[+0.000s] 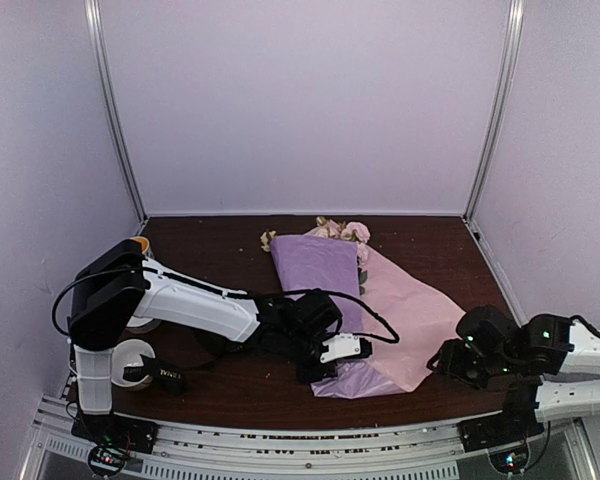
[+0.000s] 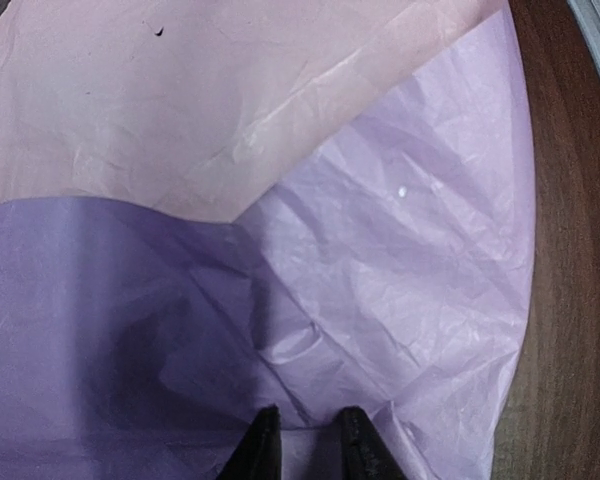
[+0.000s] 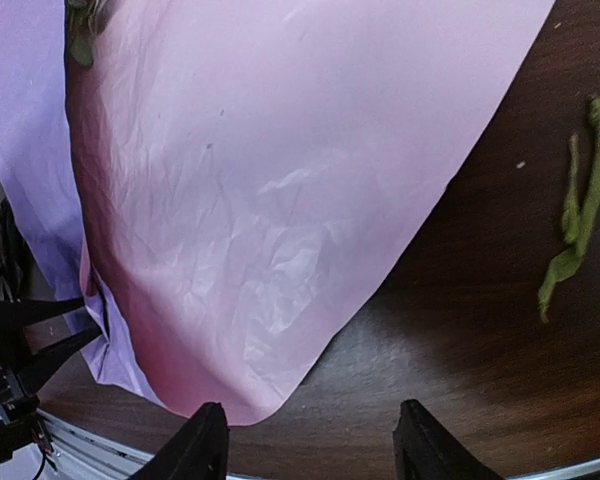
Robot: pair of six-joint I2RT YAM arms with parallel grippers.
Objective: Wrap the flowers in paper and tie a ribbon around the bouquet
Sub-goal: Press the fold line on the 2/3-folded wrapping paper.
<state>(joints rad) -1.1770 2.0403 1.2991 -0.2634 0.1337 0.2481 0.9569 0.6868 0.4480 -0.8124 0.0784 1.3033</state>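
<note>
The lilac paper point(image 1: 320, 265) is folded over the flowers point(image 1: 340, 231), whose cream and pink blooms peek out at its far end. A pink sheet point(image 1: 410, 310) spreads out from under it to the right. My left gripper point(image 1: 322, 374) is at the bundle's near end. In the left wrist view its jaws point(image 2: 310, 445) stand narrow, with crinkled lilac paper point(image 2: 400, 280) pinched between them. My right gripper point(image 3: 312, 440) is open, low over the table by the pink sheet's near corner point(image 3: 250, 400). The ribbon point(image 1: 166, 376) lies by the left arm's base.
A white spool point(image 1: 128, 356) sits by the ribbon at the near left. A loose green stem scrap point(image 3: 578, 230) lies on the dark wooden table point(image 1: 210, 240), right of the pink sheet. An orange object point(image 1: 142, 243) shows behind the left arm. Pale walls close three sides.
</note>
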